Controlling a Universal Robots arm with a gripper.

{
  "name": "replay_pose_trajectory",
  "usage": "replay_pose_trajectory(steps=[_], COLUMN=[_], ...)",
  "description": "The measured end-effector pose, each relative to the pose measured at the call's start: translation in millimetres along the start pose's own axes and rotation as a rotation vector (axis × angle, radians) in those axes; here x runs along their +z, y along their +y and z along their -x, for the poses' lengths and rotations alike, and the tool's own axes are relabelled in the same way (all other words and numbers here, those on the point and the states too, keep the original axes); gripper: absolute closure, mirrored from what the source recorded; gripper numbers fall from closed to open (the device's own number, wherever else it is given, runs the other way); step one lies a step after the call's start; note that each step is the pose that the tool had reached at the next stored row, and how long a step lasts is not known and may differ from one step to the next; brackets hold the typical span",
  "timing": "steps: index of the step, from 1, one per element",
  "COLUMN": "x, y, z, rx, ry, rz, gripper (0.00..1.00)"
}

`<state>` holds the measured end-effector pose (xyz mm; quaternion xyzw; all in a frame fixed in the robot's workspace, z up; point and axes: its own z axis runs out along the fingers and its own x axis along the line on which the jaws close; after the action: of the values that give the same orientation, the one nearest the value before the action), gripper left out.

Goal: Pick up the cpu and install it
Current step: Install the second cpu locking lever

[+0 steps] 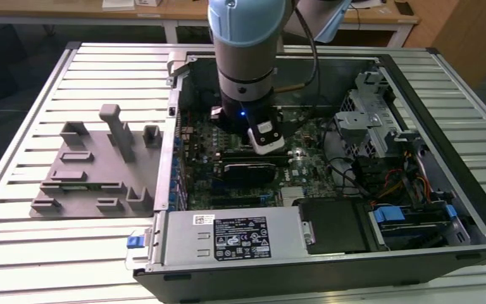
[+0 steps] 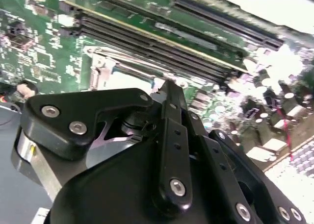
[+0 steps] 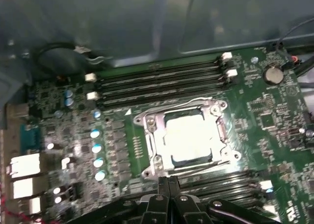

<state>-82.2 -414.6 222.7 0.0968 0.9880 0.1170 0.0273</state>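
CPU seated in socket, claw closed above it

The cpu [image 3: 189, 138] lies flat inside the socket frame [image 3: 147, 122] on the motherboard [image 3: 274, 116]. Just beside the socket, the claw [image 3: 168, 185] has its fingers pressed together, holding nothing. The arm [image 1: 243, 57] stands upright, reaching straight down into the open computer case [image 1: 445, 145] on the counter [image 1: 23, 253].

cpu [image 3: 189, 138] seated in socket frame [image 3: 147, 136] | memory slots [image 3: 157, 84] flank socket | holder tray [image 1: 99, 164] beside computer case [image 1: 471, 209], exterior view's left
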Motion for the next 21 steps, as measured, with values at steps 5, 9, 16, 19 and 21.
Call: replay_pose_trajectory(steps=[5, 9, 16, 19, 21], x=[3.7, 6.3, 11.6, 13.7, 15.4], y=[10.9, 18.2, 32.7, 38.5, 42.9], z=[8.8, 15.8, 22.3, 21.7, 21.1], rx=[0.000, -0.001, -0.004, -0.007, -0.007], ry=[-0.0008, -0.0022, -0.0090, -0.0157, -0.0155], rz=[-0.0042, -0.0122, -0.0503, -0.0906, -0.0925], gripper=[0.89, 0.89, 0.89, 0.89, 0.89])
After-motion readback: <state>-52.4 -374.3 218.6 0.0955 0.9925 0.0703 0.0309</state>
